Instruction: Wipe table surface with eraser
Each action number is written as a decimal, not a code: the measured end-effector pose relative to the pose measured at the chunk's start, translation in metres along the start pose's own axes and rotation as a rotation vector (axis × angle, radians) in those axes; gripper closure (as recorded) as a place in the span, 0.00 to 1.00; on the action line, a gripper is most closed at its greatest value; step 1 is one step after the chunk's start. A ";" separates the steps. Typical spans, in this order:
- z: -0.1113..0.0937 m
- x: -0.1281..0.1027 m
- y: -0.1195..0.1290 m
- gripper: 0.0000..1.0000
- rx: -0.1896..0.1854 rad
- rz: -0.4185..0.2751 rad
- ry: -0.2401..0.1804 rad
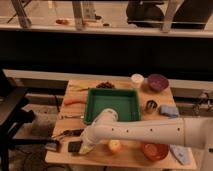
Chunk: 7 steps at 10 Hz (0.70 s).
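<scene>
A light tan wooden rectangular table surface is seen from above and in front, with a green rectangular plastic tray set near its middle. A white, perforated robot arm is stretched from the right edge across the near part of the table, and its gripper is lowered to the near left corner. The small flat black rectangular eraser is found there, at the gripper tip and seemingly touched by it; whether the gripper is clamped on the eraser or only set against it cannot be told. A smaller dark block with a grey top is placed further left, close to the table edge, and a long black-handled tool is laid just beyond both blocks. A round peach-coloured fruit is seen just right of the gripper, and an orange-red bowl further right. At the far right a purple bowl and a white cup are stood side by side.
</scene>
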 end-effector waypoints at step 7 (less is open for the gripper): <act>-0.002 -0.011 0.004 0.75 -0.002 -0.044 0.015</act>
